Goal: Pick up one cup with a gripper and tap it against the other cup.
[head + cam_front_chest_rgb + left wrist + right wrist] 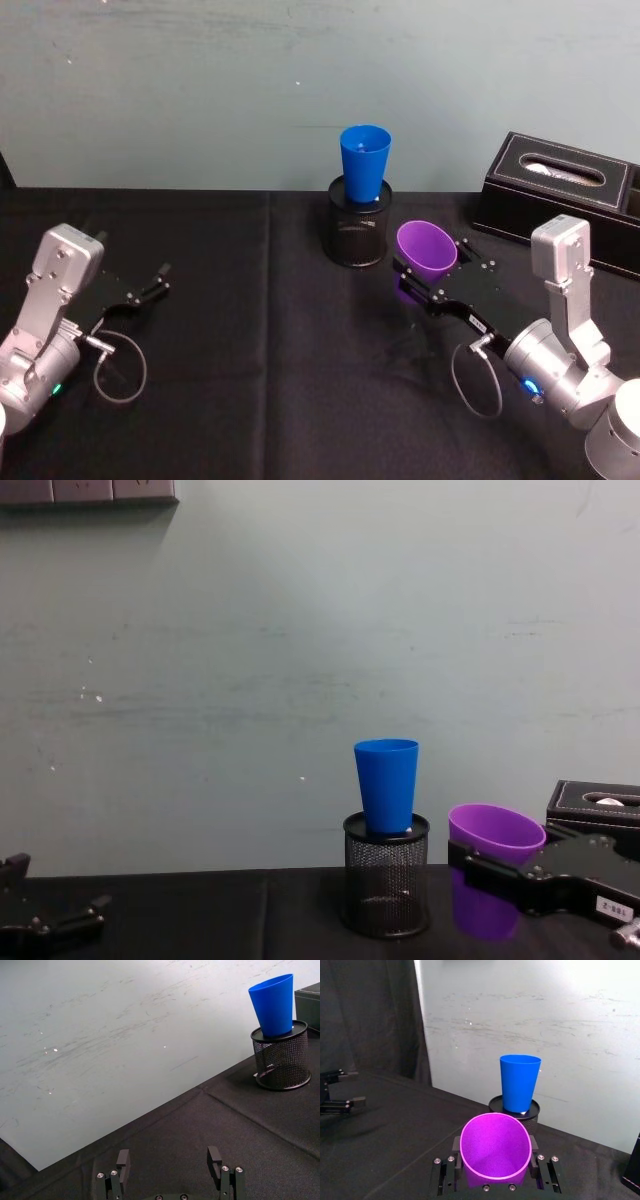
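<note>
Our right hand (432,258) pinches the purple cup (426,248) just right of the mesh pen holder (358,235) seating the blue cup (364,160). We judge a hard tap could topple it. The left hand (169,1160) idles, spread.

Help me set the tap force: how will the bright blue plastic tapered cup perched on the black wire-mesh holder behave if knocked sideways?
The bright blue plastic tapered cup probably tips easily: its narrow end is down, its wide rim up, high on the black wire-mesh holder. Plain plastic, seemingly empty, suggests it is light and may slide or bounce off.
</note>
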`<act>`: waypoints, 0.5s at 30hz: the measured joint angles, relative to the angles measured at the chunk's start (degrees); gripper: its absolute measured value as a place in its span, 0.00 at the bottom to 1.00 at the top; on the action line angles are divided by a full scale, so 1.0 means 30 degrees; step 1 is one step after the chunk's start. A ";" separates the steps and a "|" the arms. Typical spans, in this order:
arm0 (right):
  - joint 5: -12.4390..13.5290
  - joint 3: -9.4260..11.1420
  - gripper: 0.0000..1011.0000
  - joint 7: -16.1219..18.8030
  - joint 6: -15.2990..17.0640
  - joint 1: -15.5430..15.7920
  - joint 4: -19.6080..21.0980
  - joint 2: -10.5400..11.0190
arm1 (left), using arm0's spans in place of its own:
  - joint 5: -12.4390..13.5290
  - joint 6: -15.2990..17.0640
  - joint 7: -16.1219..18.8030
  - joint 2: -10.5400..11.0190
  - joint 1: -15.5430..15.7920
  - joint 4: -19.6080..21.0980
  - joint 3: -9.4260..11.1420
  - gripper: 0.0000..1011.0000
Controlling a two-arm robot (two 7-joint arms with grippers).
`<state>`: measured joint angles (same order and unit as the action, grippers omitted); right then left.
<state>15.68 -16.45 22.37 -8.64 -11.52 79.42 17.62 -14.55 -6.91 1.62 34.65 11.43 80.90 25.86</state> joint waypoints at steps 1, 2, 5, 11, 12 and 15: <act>0.0023 0.0008 0.72 0.0043 -0.0003 -0.0074 -0.0093 -0.0010 | 0.0001 0.0001 0.0000 0.0000 0.0000 0.0000 0.0000 1.00; 0.0051 0.0012 0.72 0.0093 -0.0005 -0.0207 -0.0259 -0.0031 | 0.0001 0.0000 0.0000 0.0000 -0.0001 0.0000 -0.0001 1.00; 0.0064 0.0011 0.72 0.0178 -0.0014 -0.0437 -0.0501 -0.0064 | 0.0001 0.0001 0.0000 0.0000 0.0001 0.0000 0.0000 1.00; 0.0048 -0.0068 0.72 0.0249 -0.0004 -0.1138 -0.1252 -0.0209 | 0.0001 0.0000 0.0000 0.0000 0.0000 0.0000 -0.0001 1.00; 0.0048 -0.0068 0.72 0.0249 -0.0004 -0.1138 -0.1252 -0.0209 | 0.0001 0.0000 0.0000 0.0000 0.0000 0.0000 -0.0001 1.00; -0.0036 -0.0146 0.72 0.0244 0.0043 -0.1534 -0.1572 -0.0326 | 0.0001 0.0001 0.0000 0.0000 0.0000 0.0000 0.0000 1.00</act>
<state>15.57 -16.89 23.10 -8.51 -16.12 74.71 16.64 -14.55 -6.91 1.62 34.65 11.43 80.90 25.86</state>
